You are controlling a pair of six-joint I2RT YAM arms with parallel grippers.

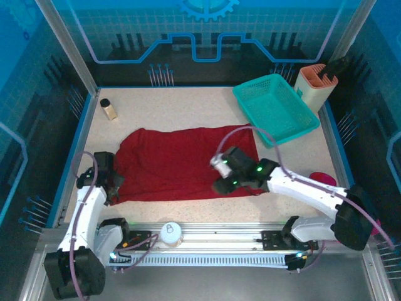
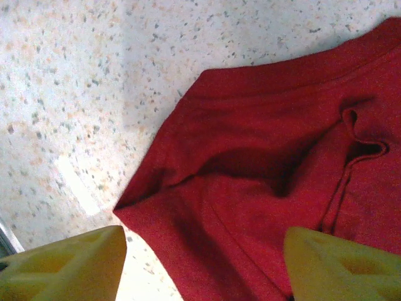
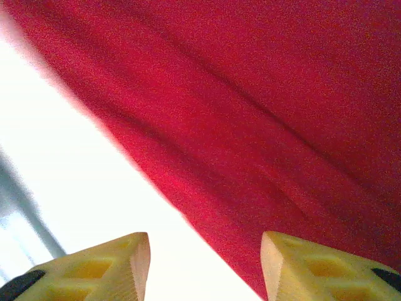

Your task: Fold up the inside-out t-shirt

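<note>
Now | t-shirt [image 1: 175,163]: soft dark red cloth, rumpled rectangle; middle of table [image 1: 188,106], long axis left-to-right along near edge | left gripper [image 2: 203,241]: jaws parted, empty; over left corner | right gripper [image 3: 203,241]: jaws parted, empty; over near hem

Table [image 1: 188,100]: pale speckled stone-look top with a blue rim [image 1: 338,144] along its sides. Back wall [image 1: 207,37] behind the table: translucent blue panel, grid and circuit print, gear emblem [image 1: 208,6] at top centre. Left wall [image 1: 31,94] and right wall [image 1: 376,81] have the same blue print. Slanted aluminium posts [image 1: 66,44] stand at the table's far corners. Slotted metal rail [image 1: 213,241] runs along the table's near edge. Bright glare patch [image 2: 75,185] on the tabletop.
</note>
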